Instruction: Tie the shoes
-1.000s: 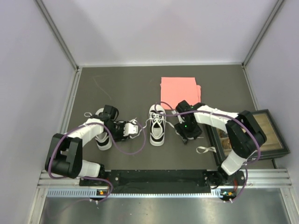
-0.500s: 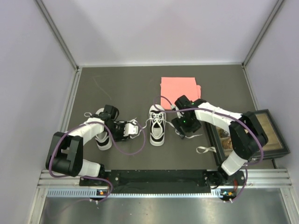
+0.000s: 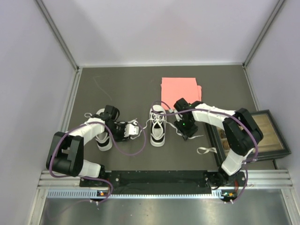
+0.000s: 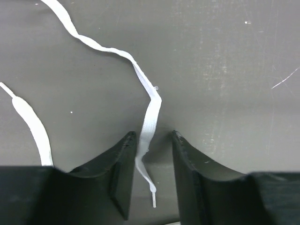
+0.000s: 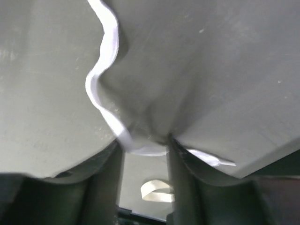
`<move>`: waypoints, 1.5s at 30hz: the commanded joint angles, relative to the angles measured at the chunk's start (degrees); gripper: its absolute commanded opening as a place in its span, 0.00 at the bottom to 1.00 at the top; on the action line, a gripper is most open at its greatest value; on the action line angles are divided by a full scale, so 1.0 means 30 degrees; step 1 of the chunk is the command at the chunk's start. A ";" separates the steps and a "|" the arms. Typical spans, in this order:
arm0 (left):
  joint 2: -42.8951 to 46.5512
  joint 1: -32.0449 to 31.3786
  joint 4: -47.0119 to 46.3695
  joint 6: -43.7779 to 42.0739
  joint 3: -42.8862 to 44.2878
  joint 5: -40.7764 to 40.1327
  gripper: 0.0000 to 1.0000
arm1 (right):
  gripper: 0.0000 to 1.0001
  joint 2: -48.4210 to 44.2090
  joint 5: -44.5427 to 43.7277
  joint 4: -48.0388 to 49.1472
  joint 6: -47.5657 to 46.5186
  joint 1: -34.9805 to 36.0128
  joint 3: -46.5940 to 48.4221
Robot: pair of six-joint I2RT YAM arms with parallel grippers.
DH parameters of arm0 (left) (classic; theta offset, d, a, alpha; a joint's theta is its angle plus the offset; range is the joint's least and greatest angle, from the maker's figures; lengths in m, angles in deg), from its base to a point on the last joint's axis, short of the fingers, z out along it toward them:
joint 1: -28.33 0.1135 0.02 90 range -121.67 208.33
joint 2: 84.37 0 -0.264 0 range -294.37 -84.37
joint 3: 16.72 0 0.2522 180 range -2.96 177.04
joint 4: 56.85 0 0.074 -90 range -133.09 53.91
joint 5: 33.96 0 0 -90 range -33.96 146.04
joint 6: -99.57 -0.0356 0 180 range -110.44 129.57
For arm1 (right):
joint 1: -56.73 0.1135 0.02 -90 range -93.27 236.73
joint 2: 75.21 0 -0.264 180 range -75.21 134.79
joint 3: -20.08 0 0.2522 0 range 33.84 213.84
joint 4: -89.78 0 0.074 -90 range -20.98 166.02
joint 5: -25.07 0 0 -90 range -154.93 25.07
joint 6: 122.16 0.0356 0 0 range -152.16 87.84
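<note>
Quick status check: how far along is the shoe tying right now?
Done: nothing yet; the middle shoe and the left shoe are untied, laces loose on the table. In hand: the left tool straddles one lace, the right tool another lace; both jaws apart, neither clearly pinched. Left: grip, cross, knot and bow, both shoes.

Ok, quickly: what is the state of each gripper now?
Left gripper: open, a lace runs between its fingers.
Right gripper: open, another lace crosses the gap.
</note>
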State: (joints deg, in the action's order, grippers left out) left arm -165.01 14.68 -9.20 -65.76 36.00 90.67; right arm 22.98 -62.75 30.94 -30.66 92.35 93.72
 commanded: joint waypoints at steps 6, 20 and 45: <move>0.0336 -0.0313 0.1067 0.1343 0.0635 0.0494 0.02 | 0.00 -0.0209 -0.0079 0.0146 0.0641 0.0374 0.0372; 0.7423 -0.0459 0.1360 0.7823 0.3273 0.4597 0.00 | 0.00 -0.0480 0.0707 0.0672 0.0849 0.0315 0.8685; 1.1381 -0.5498 0.3030 0.8410 0.1750 0.2841 0.00 | 0.00 0.8313 0.8445 0.2957 0.4950 0.5089 1.6954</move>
State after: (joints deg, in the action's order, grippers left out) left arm -132.40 -0.75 -1.03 -41.66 42.58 99.59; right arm 46.13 -39.98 36.43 -17.96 104.79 141.95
